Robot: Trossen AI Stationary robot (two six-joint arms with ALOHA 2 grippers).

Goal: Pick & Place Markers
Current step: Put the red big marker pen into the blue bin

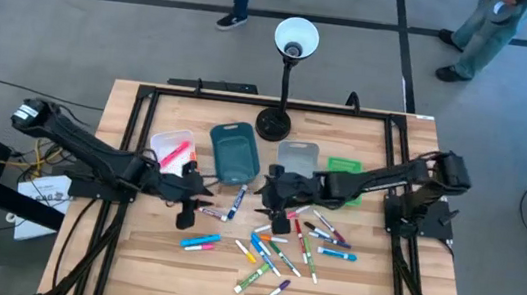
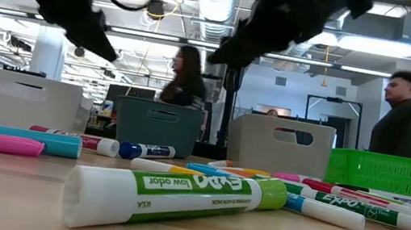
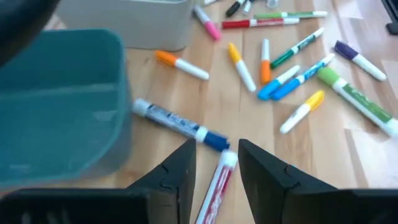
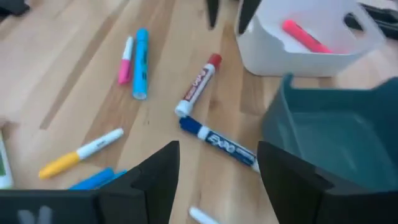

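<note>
Left gripper (image 3: 214, 171): over the table beside the teal bin (image 3: 59, 106), jaws apart, nothing between them; red marker (image 3: 214, 186) lying directly below, in line with the gap.
Right gripper (image 4: 217, 165): jaws wide apart, empty, hovering near the blue marker (image 4: 217, 144) and the same teal bin.
Markers (image 1: 281, 250): mostly loose on the wood at table centre; one pink marker (image 4: 305, 36) already in the white bin (image 4: 273, 53).
Blue/red pair: tips touching, or nearly so (cannot tell which).
Step in hand, judged: left arm lining up on the red marker.
Doing it well: descend straight, keep fingers across the barrel, close mid-length, avoid nudging the blue one.
Risk: round barrel likely to roll if clipped off-centre.
</note>
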